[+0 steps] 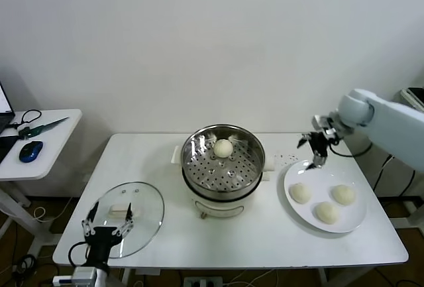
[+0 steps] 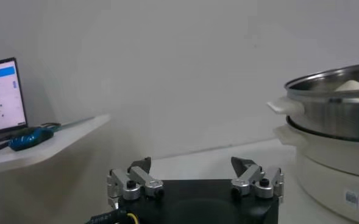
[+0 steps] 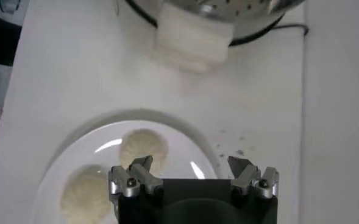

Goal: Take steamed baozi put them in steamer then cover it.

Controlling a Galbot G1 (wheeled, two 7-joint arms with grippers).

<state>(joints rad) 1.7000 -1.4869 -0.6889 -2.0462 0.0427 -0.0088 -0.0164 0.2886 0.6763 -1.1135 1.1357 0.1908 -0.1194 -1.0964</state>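
**Loading buns: one in the basket, three on the plate**

Hovering over the far rim of the flat white plate (image 1: 358, 224), the right gripper (image 1: 317, 149) has its fingers spread and holds nothing. One small, domed, cream-white steamed baozi (image 1: 223, 148) already sits in the round, shiny stainless-steel steamer (image 1: 222, 184) with its perforated floor; three more lie on the plate (image 1: 300, 193) (image 1: 343, 194) (image 1: 327, 212), well apart from the pot.

Step in hand, as judged: fetching the second bun. The next move calls for a descent onto the nearest bun, a soft squeeze, then a carry across to the basket.

The round clear glass cover (image 1: 142, 230) with its white rectangular handle lies flat on the white table (image 1: 265, 244), left of the steamer. The left gripper (image 1: 107, 229) waits over it, fingers spread, empty.

Hard to make out:
- Right wrist view shows only two buns, one partly cut off.
- Left wrist view shows just the tip of the loaded bun above the steamer's rim.
- The left fingertips overlap the glass in the head view but do not touch it.
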